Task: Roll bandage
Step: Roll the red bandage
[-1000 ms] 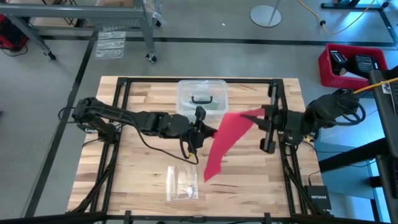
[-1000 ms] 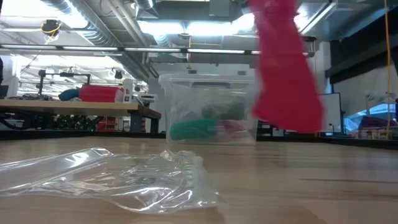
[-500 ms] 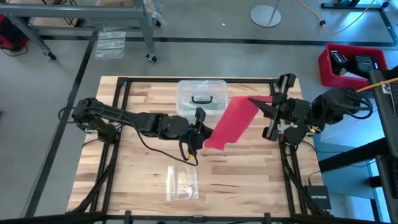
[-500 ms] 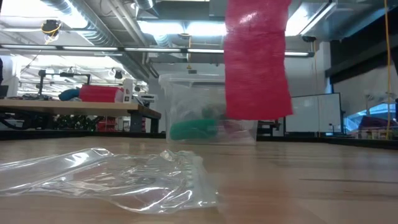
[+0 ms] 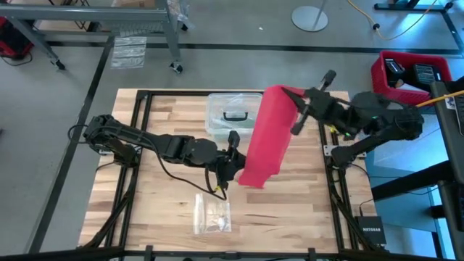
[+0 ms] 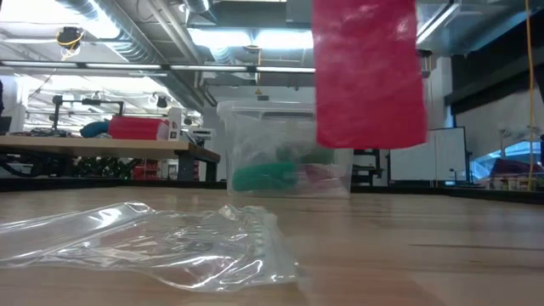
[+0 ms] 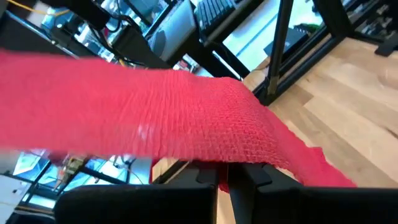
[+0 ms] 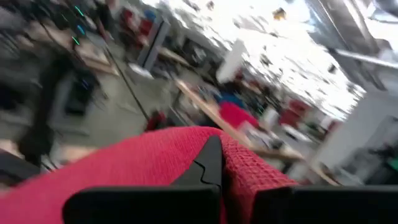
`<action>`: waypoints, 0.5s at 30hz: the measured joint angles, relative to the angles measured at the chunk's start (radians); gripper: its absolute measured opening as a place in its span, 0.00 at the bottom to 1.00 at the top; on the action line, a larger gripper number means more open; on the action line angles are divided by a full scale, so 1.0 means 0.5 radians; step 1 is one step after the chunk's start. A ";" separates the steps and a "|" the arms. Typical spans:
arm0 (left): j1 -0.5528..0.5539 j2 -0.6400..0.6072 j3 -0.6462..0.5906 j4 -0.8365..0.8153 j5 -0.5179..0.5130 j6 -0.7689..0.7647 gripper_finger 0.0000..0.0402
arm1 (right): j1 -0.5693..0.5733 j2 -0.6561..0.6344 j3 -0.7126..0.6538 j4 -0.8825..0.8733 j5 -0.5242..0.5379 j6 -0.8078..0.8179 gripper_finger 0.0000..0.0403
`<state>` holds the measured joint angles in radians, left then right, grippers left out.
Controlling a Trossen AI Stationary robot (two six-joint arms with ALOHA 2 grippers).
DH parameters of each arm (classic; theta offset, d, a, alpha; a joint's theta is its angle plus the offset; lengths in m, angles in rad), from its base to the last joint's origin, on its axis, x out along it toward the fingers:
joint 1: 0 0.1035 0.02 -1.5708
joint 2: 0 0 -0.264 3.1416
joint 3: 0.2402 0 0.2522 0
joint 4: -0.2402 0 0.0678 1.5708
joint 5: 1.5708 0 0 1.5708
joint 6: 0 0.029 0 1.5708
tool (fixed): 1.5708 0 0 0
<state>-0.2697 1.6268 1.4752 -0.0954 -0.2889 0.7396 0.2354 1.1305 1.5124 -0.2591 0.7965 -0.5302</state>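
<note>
The bandage (image 5: 264,138) is a broad red fabric band held above the table between my two grippers, and the low view shows the bandage (image 6: 367,76) clear of the wood. My right gripper (image 5: 293,101) is shut on its far end, high up near the table's far right. My left gripper (image 5: 233,165) is shut on its near end, over the middle of the table. In the left wrist view the bandage (image 7: 155,118) runs across the picture above my left gripper (image 7: 229,182). My left gripper pinches the bandage's near end by its edge (image 7: 225,180) between its two fingers. The fingers come nearly level from the table's left and lie across the band, which is clear of the table. My right gripper pinches the bandage's far end (image 8: 186,155) between its fingers, coming level from the right. One of the fingers (image 8: 211,163) shows bare on top of the cloth. The band slopes down toward my left gripper.
A clear plastic box with a black handle (image 5: 233,112) stands at the far middle, just behind the bandage; it holds green and red things (image 6: 272,177). A small clear plastic bag (image 5: 212,214) lies flat near the front edge. Black frame rails (image 5: 330,170) run along both table sides.
My right gripper has swung toward the table's far edge and turned, carrying the bandage's far end with it. The band hung slanted with a narrow tail toward the near edge. It now runs broad and flat between the grippers. My left gripper has shifted slightly toward the near edge.
</note>
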 joint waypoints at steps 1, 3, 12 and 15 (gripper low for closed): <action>-0.004 0.001 0.000 0.022 -0.003 -0.010 0.02 | -0.039 0.004 -0.013 -0.062 0.024 0.056 0.01; -0.006 0.000 -0.001 0.041 -0.005 -0.025 0.02 | -0.115 0.012 -0.026 -0.226 0.047 0.202 0.01; 0.010 -0.002 -0.002 0.151 -0.101 -0.210 0.02 | -0.428 0.011 -0.173 -0.952 -0.246 1.026 0.27; 0.032 -0.002 -0.002 0.157 -0.101 -0.275 0.02 | -0.521 0.009 -0.307 -1.003 -0.521 1.166 0.38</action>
<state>-0.2536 1.6257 1.4742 -0.0170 -0.3393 0.6020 -0.0253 1.1351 1.3591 -0.7607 0.5358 0.0526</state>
